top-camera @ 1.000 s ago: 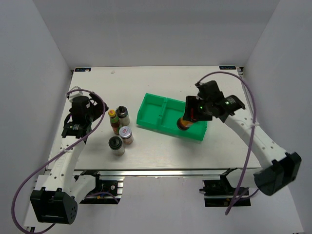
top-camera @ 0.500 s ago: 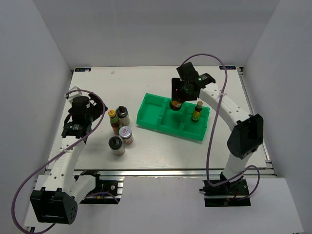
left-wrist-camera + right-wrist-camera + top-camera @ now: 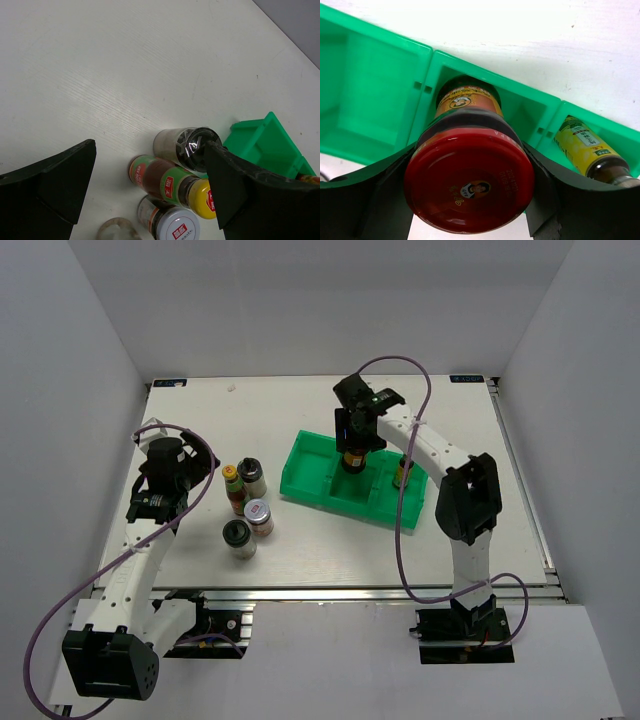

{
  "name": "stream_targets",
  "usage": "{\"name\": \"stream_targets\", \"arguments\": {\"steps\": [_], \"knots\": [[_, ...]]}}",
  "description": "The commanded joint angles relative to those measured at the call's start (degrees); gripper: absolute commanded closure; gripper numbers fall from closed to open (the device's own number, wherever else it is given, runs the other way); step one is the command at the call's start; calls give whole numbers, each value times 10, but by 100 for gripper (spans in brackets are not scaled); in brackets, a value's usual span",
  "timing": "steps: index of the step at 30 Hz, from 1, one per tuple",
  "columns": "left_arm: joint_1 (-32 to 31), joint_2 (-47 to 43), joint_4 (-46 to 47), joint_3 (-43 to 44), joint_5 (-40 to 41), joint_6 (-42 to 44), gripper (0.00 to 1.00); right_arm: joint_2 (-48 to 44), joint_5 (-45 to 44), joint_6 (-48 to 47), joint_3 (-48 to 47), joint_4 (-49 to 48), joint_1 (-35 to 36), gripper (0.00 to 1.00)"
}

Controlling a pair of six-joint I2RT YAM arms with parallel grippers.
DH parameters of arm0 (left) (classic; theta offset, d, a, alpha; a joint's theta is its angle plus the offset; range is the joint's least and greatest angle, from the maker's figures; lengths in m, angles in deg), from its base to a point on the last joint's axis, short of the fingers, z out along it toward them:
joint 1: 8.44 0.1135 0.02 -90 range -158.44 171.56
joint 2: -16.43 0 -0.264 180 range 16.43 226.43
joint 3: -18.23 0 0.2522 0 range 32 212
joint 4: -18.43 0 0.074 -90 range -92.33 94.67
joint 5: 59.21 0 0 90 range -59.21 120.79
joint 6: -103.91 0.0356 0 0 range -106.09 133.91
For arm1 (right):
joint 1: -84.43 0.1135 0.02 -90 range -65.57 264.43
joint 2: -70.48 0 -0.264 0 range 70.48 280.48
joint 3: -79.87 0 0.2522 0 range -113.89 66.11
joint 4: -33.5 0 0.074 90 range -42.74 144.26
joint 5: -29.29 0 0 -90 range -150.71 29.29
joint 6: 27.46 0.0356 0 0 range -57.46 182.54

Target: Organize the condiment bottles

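My right gripper (image 3: 352,436) (image 3: 469,165) is shut on the red-lidded brown jar (image 3: 353,461) (image 3: 470,192), held upright in the middle compartment of the green tray (image 3: 305,480) (image 3: 432,52). I cannot tell if the jar touches the floor. A slim sauce bottle (image 3: 403,472) (image 3: 582,142) stands in the right compartment. On the table to the left stand a yellow-capped slim bottle (image 3: 233,486) (image 3: 172,182), a black-capped shaker (image 3: 252,475) (image 3: 192,147), a silver-lidded jar (image 3: 259,515) (image 3: 172,227) and a second black-capped shaker (image 3: 239,538). My left gripper (image 3: 158,498) (image 3: 150,146) is open and empty, left of this group.
The tray's left compartment (image 3: 310,465) holds nothing. Grey walls close in the table on the left, back and right. The right arm arches over the tray's right end.
My right gripper has carried the red-lidded jar from the tray's right front end back and left to the middle compartment, uncovering the slim bottle. The left arm has not moved.
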Motion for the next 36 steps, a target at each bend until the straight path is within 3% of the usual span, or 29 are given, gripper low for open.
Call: {"name": "stream_targets", "arguments": {"steps": [1,15,29,32,33,34,36], "knots": [[-3,-11,-6,9,8,-5,2,-12,-38,25,-35,-7,6,77],[-3,-14,-4,7,5,-7,2,-1,-50,58,31,-59,13,65],[-3,-24,-5,5,-6,-8,2,21,-55,61,17,-62,13,50],[-2,-29,-4,5,-14,-9,2,19,-59,58,9,-58,13,35],[-3,-31,-4,4,-17,-10,2,20,-59,57,6,-56,12,16],[-3,-31,-5,6,-18,-12,2,18,-58,54,4,-52,13,11],[-3,-33,-12,10,-23,-16,2,15,-58,52,-1,-49,13,11]]}}
